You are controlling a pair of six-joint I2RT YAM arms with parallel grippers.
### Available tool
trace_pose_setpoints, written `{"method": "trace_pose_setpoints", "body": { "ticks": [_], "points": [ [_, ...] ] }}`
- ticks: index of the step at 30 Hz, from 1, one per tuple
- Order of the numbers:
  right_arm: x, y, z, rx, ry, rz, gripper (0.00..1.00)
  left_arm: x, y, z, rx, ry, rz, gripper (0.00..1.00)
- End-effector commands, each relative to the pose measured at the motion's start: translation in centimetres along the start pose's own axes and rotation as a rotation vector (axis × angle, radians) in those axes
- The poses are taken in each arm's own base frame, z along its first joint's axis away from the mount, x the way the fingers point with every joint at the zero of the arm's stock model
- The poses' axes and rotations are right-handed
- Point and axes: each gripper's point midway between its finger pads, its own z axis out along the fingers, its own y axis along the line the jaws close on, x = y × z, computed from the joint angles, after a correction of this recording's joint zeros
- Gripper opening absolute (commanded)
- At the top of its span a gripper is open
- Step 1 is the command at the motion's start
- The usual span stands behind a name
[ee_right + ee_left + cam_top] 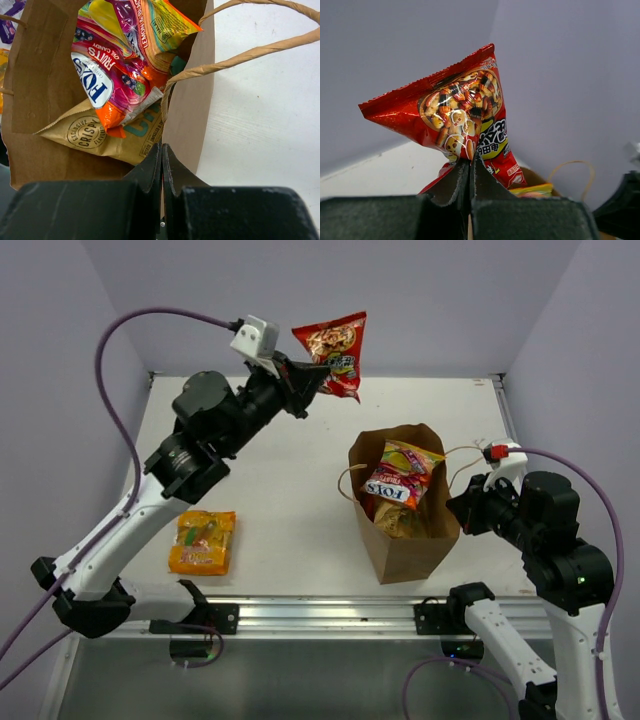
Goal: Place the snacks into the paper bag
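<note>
Now left fingers [445, 192] clench red packet [455, 110] upright; right fingers [147, 172] pinch paper bag [40, 100].

A white worktop [290, 505] fills the middle. Pale lilac walls [450, 300] enclose it from 9 through 12 to 3 o'clock. A metal rail [330, 612] runs along 6 o'clock.

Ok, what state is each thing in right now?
Left end effector: shut on the red snack packet.
Red snack packet: held aloft, outside the bag.
Right end effector: shut, apparently pinching the paper bag's rim.
Paper bag: upright, mouth open.
Fox's candy packet: inside the bag, on top.
Tan crisps packet: inside the bag, underneath.
Orange-yellow packet: flat on the table.
</note>
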Motion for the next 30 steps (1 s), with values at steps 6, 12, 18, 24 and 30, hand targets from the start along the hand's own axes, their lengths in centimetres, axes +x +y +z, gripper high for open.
{"method": "trace_pose_setpoints", "body": {
  "ticks": [6, 12, 18, 24, 30],
  "points": [
    [-1.2, 0.4, -0.6, -0.014, -0.032, -0.023, 0.0, 1.1, -8.9, -2.9, 0.26, 0.093, -0.029, 0.0],
    [-1.1, 0.4, -0.5, -0.016, -0.027, -0.022, 0.0, 7.3, -14.6, -3.5, 0.478, 0.19, -0.011, 0.0],
    [-1.1, 0.4, -0.9, -0.012, -0.031, -0.023, 0.0, 9.9, -19.0, -3.0, 0.553, 0.24, 0.02, 0.0],
    [-1.1, 0.4, -1.0, -0.009, -0.034, -0.025, 0.0, 17.8, -16.2, -3.3, 0.409, 0.429, -0.015, 0.0],
    [-1.2, 0.5, -1.0, -0.016, -0.033, -0.026, 0.0, 24.8, -12.5, -5.1, 0.27, 0.611, 0.016, 0.0]
  ]
}}
